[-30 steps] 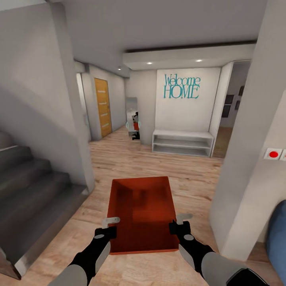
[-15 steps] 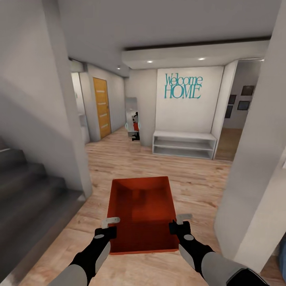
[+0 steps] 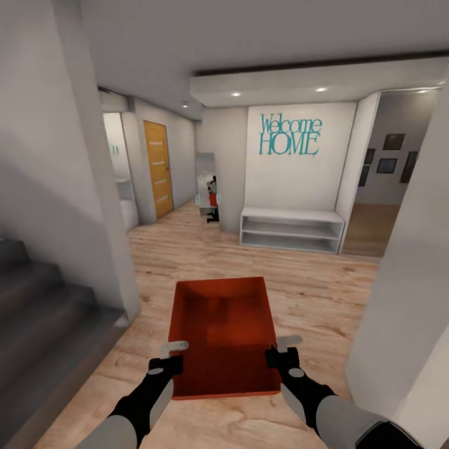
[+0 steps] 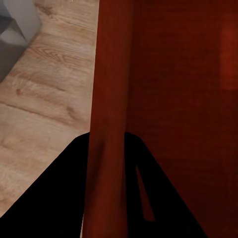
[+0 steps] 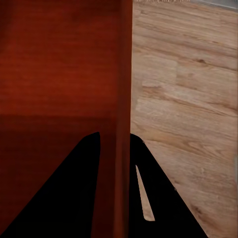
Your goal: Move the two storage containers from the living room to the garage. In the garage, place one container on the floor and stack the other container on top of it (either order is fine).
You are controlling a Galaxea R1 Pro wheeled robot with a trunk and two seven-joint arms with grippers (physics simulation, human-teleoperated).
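Open wood plank floor [image 3: 187, 262] runs ahead, wide enough between the grey stairs [image 3: 43, 312] with their white corner wall [image 3: 87, 187] on the left and a white pillar [image 3: 405, 280] on the right. The orange-red container [image 3: 221, 330], carried low in front, fills the room between the left gripper [image 3: 173, 352] and the right gripper [image 3: 282, 349], each clamped over a side wall, so neither arm has free reach inward. Straight ahead a low white shelf [image 3: 292, 229] against the "Welcome HOME" wall [image 3: 293, 162] blocks the way. Openings lie left of it, toward a wooden door [image 3: 159, 168], and right of it, through a doorway [image 3: 380, 187].
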